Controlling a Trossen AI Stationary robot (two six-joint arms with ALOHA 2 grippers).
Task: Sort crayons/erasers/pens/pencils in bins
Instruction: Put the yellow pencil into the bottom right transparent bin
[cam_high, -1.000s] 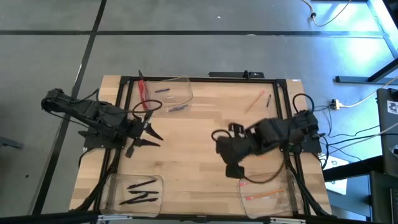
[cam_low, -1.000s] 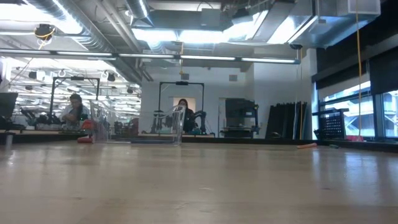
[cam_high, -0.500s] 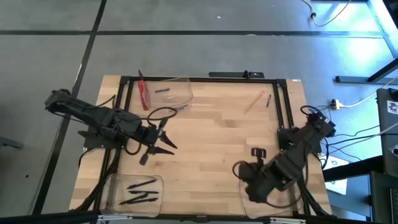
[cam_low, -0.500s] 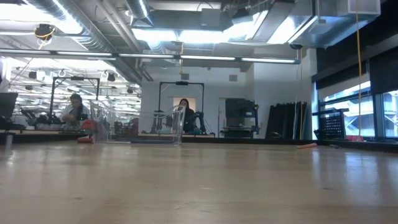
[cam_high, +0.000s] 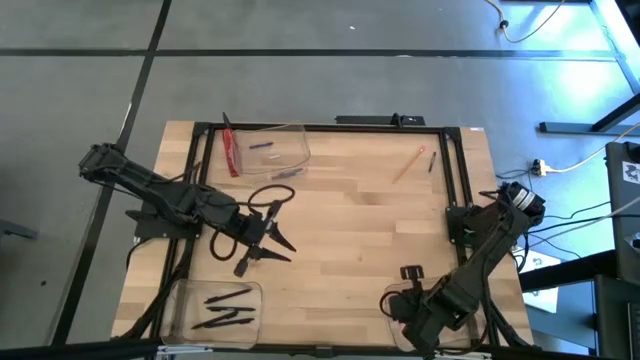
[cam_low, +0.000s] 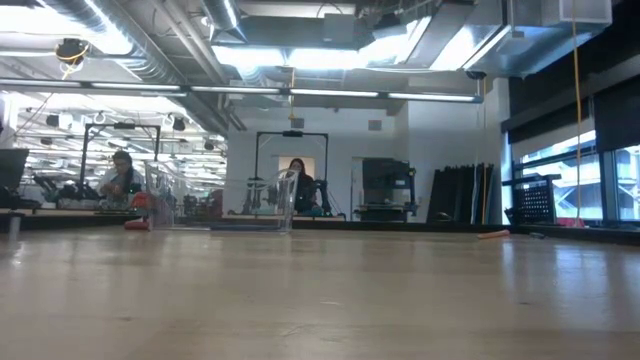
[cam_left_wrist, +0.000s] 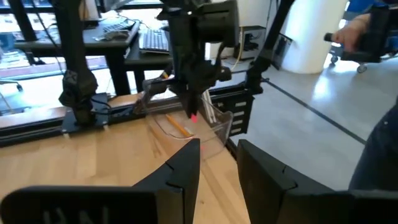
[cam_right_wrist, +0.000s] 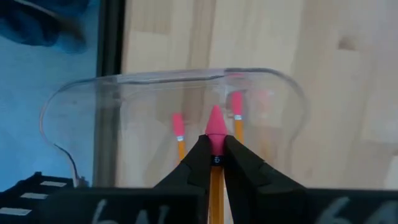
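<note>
Held pencil (cam_right_wrist: 215, 149): clamped between the right gripper (cam_right_wrist: 215, 160) fingers, pink eraser end jutting just past the fingertips; long axis in line with the fingers, eraser leading.
Bin ahead (cam_right_wrist: 81, 99): clear tray directly beyond the fingertips, two more pencils (cam_right_wrist: 179, 138) already inside, lying roughly parallel to the held one, erasers the same way.
Step in hand: judged as delivery of a pencil into the pencil bin, poised over it, release not yet made.
Next move: likely a small lowering, then parting of the fingers so the pencil drops flat alongside the others.
Left gripper (cam_high: 262, 240): over bare worktop (cam_high: 350, 215), fingers spread, nothing between them.
Elsewhere: pens (cam_high: 228, 308) in their bin near the left fingers; crayons (cam_high: 264, 147) in the far bin; one stray pencil (cam_high: 407, 163) on the worktop, well apart from both grippers.
</note>
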